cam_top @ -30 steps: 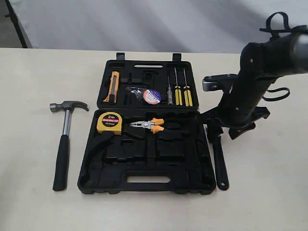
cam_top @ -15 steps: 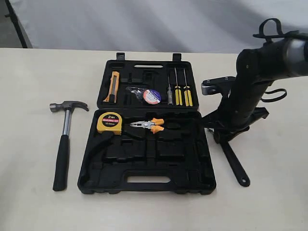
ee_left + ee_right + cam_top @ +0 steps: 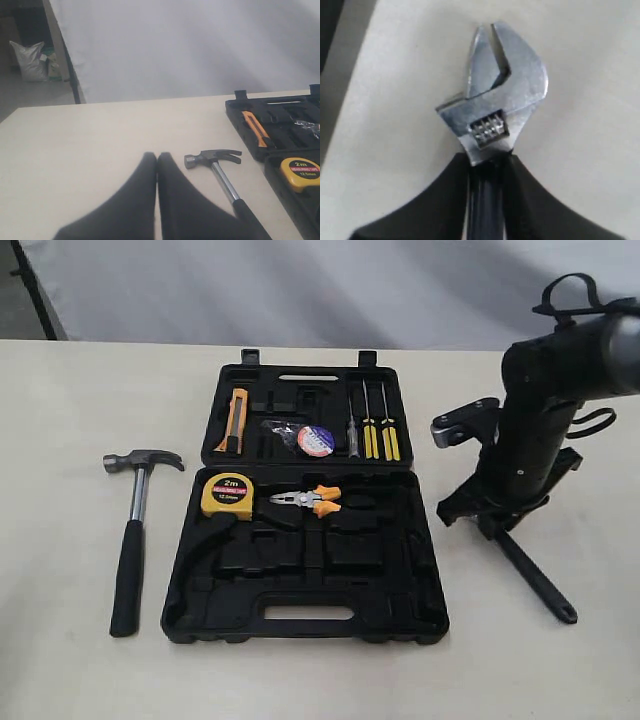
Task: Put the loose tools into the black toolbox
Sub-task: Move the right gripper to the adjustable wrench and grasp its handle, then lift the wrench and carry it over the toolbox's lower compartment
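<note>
Where spread flat across the middle of the pale beige tabletop (image 3: 60, 660): large black moulded plastic toolbox (image 3: 385, 580), both hinged halves open, slot handle at the near edge, recesses of the near half mostly bare.

Right of toolbox: black right arm (image 3: 535, 430), angled down toward the table.

Left of toolbox, apart from it: claw hammer (image 3: 135, 530) (image 3: 225, 175) with chrome shaft and black rubber handle. Flat on the table, head at the far end, untouched.

Right gripper (image 3: 497, 525) (image 3: 487, 165): clamped on the silver-jawed, black-handled adjustable wrench (image 3: 535, 580) (image 3: 500, 100), gripping the black handle just below the head. Handle: slants from the gripper down and away from the toolbox, ring end low by the tabletop; contact with the table not resolvable. Wrench outside the box, beside its right edge. Silver head: sticks out past the fingertips in the right wrist view, over bare table, own jaws nearly shut.

Left gripper (image 3: 156, 159): fingers pressed together, nothing between them, held high, well short of the hammer head.

Near half of toolbox, far edge: yellow tape measure (image 3: 228, 495), orange-handled pliers (image 3: 310, 500) just beside it.

Far half: orange utility knife (image 3: 233, 420); yellow-handled screwdrivers (image 3: 378, 435) side by side; between them, small black tape roll (image 3: 316, 440) with blue-white label, already inside the box.
</note>
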You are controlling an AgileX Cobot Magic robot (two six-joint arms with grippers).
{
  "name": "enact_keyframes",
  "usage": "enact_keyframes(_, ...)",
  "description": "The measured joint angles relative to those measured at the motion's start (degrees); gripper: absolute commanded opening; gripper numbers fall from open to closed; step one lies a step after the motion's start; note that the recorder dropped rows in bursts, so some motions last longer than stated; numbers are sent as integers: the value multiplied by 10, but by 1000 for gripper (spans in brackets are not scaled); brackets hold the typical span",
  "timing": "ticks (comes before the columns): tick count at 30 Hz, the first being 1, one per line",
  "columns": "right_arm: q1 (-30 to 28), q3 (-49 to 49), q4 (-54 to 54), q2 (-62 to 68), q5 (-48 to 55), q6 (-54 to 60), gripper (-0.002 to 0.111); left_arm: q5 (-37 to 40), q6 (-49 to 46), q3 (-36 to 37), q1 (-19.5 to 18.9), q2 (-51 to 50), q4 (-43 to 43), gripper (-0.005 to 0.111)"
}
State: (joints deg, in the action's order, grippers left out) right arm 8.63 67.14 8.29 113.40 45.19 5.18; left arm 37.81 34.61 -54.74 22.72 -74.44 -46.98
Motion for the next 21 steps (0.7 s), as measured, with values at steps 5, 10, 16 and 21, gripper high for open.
enact_keyframes(5,-1,0,1,-45,2,3,-1,0,0,0,0,0,0,1)
enact_keyframes(10,-1,0,-13,-53,13,4,-1,0,0,0,0,0,0,1)
enact_keyframes(16,-1,0,-17,-46,-4,-85,25,0,0,0,0,0,0,1)
enact_keyframes(21,-1,9,-17,-42,-22,-159,83,0,0,0,0,0,0,1)
